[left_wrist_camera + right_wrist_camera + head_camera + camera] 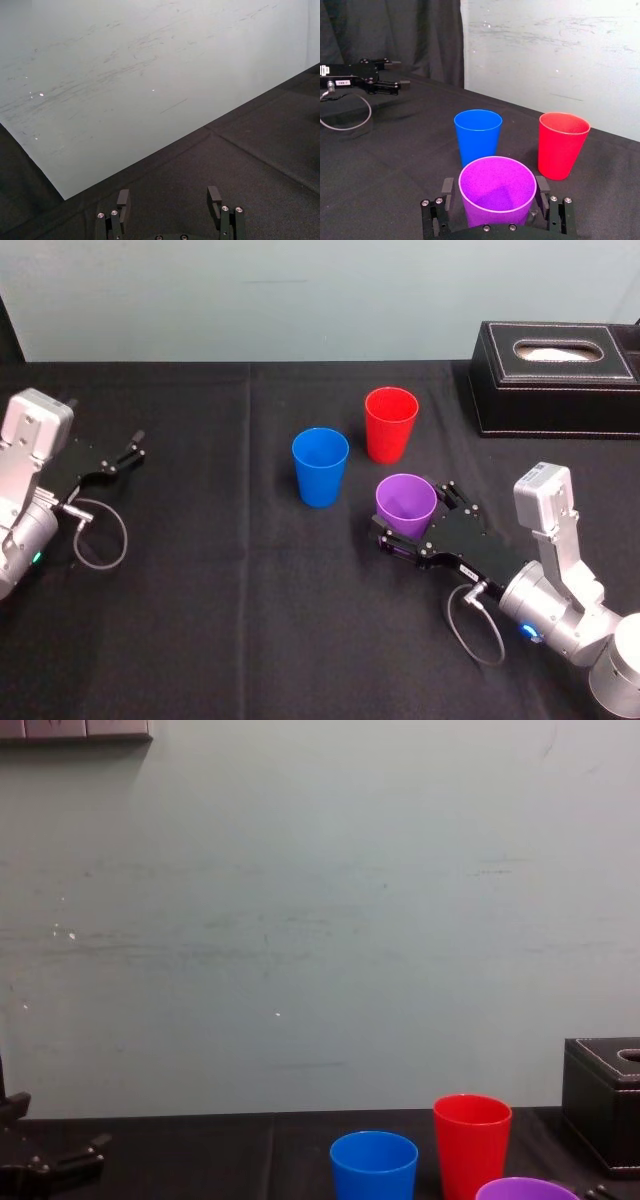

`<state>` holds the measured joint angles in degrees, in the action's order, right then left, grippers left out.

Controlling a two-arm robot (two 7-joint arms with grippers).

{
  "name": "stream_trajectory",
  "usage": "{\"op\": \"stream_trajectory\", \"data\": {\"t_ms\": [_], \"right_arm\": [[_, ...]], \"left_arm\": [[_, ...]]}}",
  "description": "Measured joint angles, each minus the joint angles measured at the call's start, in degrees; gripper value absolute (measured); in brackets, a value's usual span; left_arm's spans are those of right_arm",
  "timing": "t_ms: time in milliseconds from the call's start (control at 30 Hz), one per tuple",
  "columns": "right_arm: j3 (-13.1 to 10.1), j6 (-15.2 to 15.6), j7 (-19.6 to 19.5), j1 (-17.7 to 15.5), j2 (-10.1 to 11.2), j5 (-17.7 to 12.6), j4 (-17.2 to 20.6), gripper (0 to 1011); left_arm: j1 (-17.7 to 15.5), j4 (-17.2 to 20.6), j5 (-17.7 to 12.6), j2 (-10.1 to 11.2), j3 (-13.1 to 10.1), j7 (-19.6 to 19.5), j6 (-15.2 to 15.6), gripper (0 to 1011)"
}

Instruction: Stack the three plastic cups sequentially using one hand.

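Observation:
Three plastic cups stand upright on the black cloth: blue [320, 468], red [390, 425] and purple [405, 502]. My right gripper [415, 512] lies low at the table with its two fingers on either side of the purple cup [497, 192], open around it. In the right wrist view the blue cup [477, 135] and the red cup [562, 145] stand just beyond the purple one, a gap between them. The chest view shows the blue [373, 1167] and red [471, 1140] cups side by side and the purple rim [525, 1190]. My left gripper [130, 453] rests parked at the far left, open and empty [167, 197].
A black tissue box [555, 375] stands at the back right, to the right of the red cup. A pale wall [320, 920] rises behind the table. Bare black cloth [220, 590] stretches between the cups and the left arm.

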<state>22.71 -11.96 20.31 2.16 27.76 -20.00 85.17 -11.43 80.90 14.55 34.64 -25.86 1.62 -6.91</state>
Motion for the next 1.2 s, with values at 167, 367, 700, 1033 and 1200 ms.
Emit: {"op": "stream_trajectory", "data": {"t_ms": [167, 367, 700, 1033, 1200], "right_arm": [[-0.49, -0.17, 0.00, -0.21, -0.56, 0.71, -0.06, 1002], [-0.68, -0.60, -0.02, -0.35, -0.83, 1.21, -0.09, 1002], [-0.63, -0.55, -0.05, -0.36, -0.66, 1.02, -0.03, 917], [-0.57, -0.50, -0.12, -0.36, -0.59, 0.90, 0.02, 771], [-1.50, 0.54, -0.08, -0.14, -0.72, 0.99, 0.52, 742]], "left_arm": [[0.00, 0.00, 0.00, 0.00, 0.00, 0.00, 0.00, 1005], [0.00, 0.00, 0.00, 0.00, 0.00, 0.00, 0.00, 1005], [0.00, 0.00, 0.00, 0.00, 0.00, 0.00, 0.00, 1005], [0.00, 0.00, 0.00, 0.00, 0.00, 0.00, 0.00, 1005], [0.00, 0.00, 0.00, 0.00, 0.00, 0.00, 0.00, 1005]]}}
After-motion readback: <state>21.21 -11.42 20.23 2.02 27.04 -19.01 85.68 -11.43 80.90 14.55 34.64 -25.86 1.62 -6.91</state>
